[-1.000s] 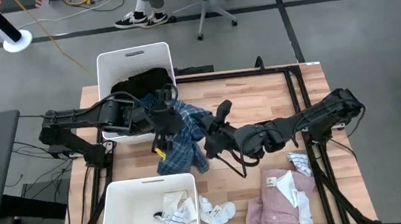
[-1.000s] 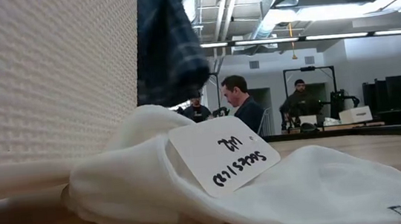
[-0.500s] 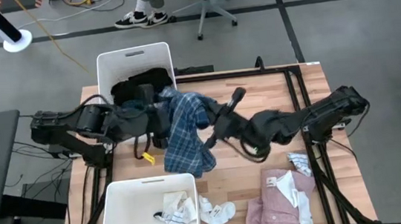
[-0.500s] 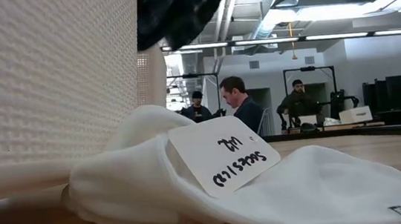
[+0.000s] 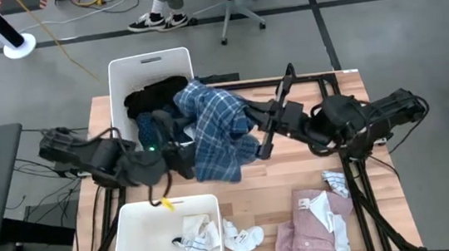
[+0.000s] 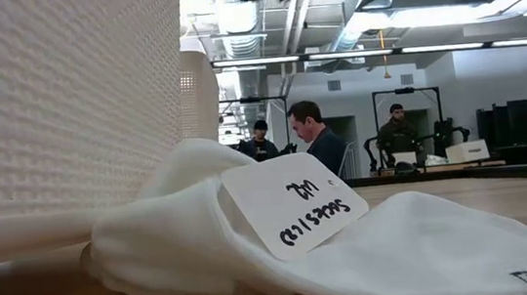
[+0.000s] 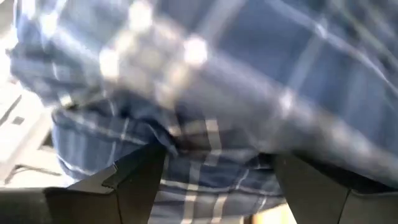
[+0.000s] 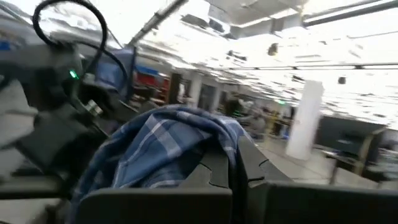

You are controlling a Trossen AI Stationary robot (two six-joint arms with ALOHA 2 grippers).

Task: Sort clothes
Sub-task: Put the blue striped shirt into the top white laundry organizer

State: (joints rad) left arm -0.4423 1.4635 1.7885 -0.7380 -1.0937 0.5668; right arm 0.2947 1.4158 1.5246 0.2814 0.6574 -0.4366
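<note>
**Plaid shirt hanging at the bin's edge**

Pale wooden tabletop [image 5: 297, 176] is carrying 2 white plastic bins: the far bin [image 5: 150, 66] is holding a black top [image 5: 154, 93] and a dark dotted garment, and the near bin [image 5: 165, 232] is holding small white socks [image 5: 198, 233]. Another white sock [image 5: 243, 239] is lying on the wood just beside the near bin, and a pink shirt [image 5: 310, 225] is lying toward the table's near right corner.

The right gripper [image 5: 251, 124] is pinching the blue plaid shirt [image 5: 212, 131] shut between its fingers and holding it up at the far bin's right rim; the cloth is hanging in the air, clear of that rim and the table. The left gripper [image 7: 214, 171] is standing wide with nothing clamped in it, its fingers facing the shirt's left side.

By the look of it, the shirt is light, limp and slack, so it is likely to swing, spill and trail rather than keep any shape. A bunched fold near the collar or middle seems the surest place to hold; a loose hem or sleeve would probably let the bulk drag over the rim.
</note>
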